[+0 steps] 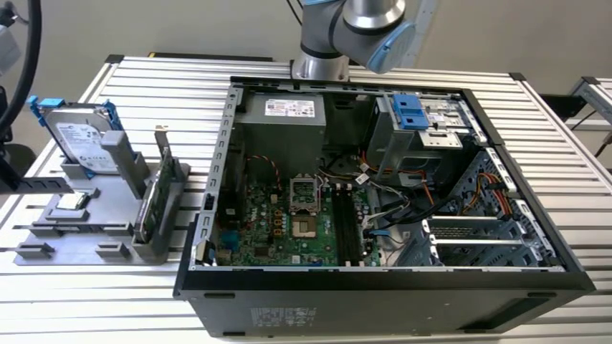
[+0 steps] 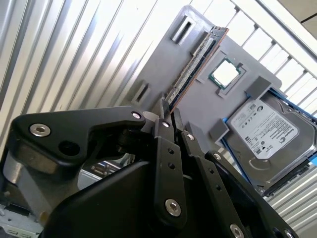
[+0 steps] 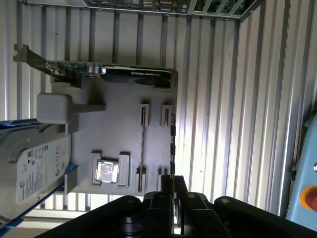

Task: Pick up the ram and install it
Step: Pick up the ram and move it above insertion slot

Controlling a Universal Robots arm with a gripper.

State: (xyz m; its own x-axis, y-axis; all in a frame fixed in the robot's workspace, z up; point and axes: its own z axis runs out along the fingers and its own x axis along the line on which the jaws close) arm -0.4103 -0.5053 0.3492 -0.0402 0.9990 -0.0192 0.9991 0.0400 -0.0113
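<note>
Overhead, above the slatted counter [image 3: 223, 99] and the grey holder [image 3: 114, 134], the fingers [image 2: 166, 148], drawn nearly together, pinch the ram [image 2: 198, 62], which juts straight out from their tips in both wrist views. Bare counter lies open beyond the holder's edge; the hard drive [image 2: 267, 134], bracketed card [image 3: 124, 74] and processor [image 2: 225, 74] sit apart from the stick. It is slim and dark, with a coppery long edge.
</note>
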